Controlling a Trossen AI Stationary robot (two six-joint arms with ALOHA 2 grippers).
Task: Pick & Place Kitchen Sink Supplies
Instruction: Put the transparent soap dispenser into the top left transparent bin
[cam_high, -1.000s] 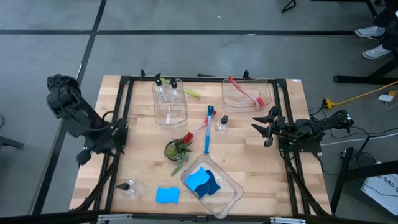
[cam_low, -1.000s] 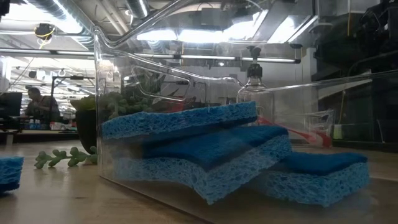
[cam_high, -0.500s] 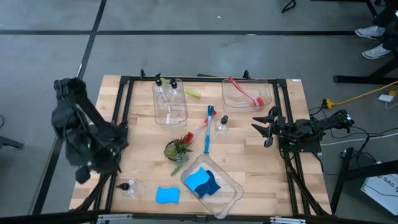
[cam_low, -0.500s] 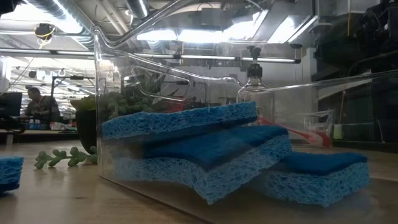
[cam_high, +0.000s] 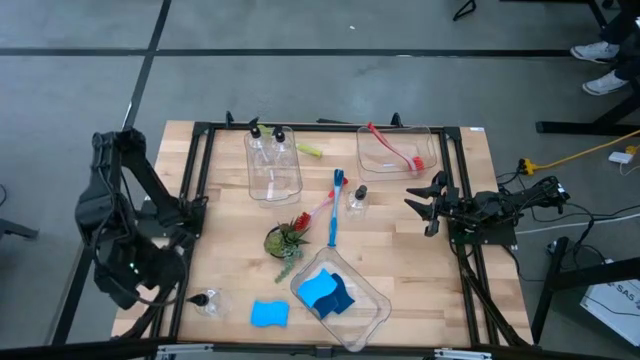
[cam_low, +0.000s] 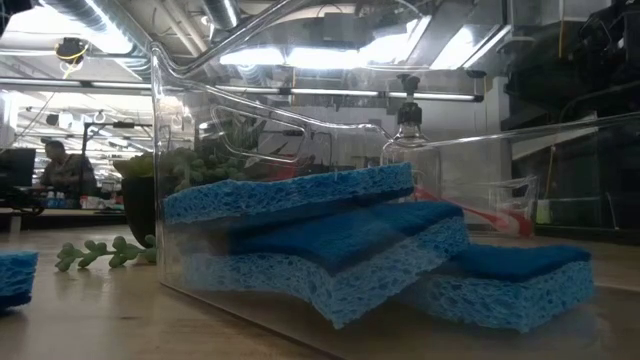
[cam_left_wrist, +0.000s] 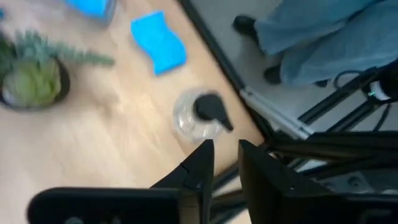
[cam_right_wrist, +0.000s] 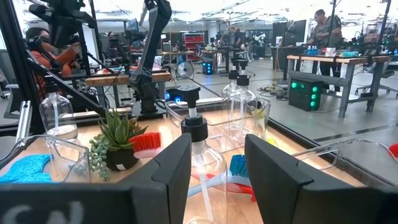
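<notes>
Grey concrete floor surrounds the wooden desk (cam_high: 420, 260) in the high view. Left tool (cam_high: 130, 285) hangs at the desk's left edge; a small clear bottle (cam_high: 205, 300) with a black pump top stands upright just beside it toward the middle, and a loose blue sponge (cam_high: 269, 314) lies farther the same way. Beyond that, a clear bin (cam_high: 365, 315) holds more blue sponges (cam_high: 325, 293). Right tool (cam_high: 425, 203) hovers at the right side, empty; a standing pump bottle (cam_high: 357, 197) is near its tips, with a blue brush (cam_high: 335, 205) and a potted plant (cam_high: 286, 238) farther off. Two bottles (cam_high: 268, 150) stand in a far bin, a red brush (cam_high: 395, 150) lies in another.

Low view: stacked sponges (cam_low: 330, 245) fill the near bin's wall (cam_low: 160, 150).

Left wrist view: the fingers (cam_left_wrist: 199, 163) stand a narrow gap apart, holding nothing, just short of the standing bottle (cam_left_wrist: 198, 115); the sponge (cam_left_wrist: 158, 42) lies beyond.

Right wrist view: fingers (cam_right_wrist: 171, 168) are parted and empty, the pump bottle (cam_right_wrist: 202, 158) straight ahead between them, not touched.
</notes>
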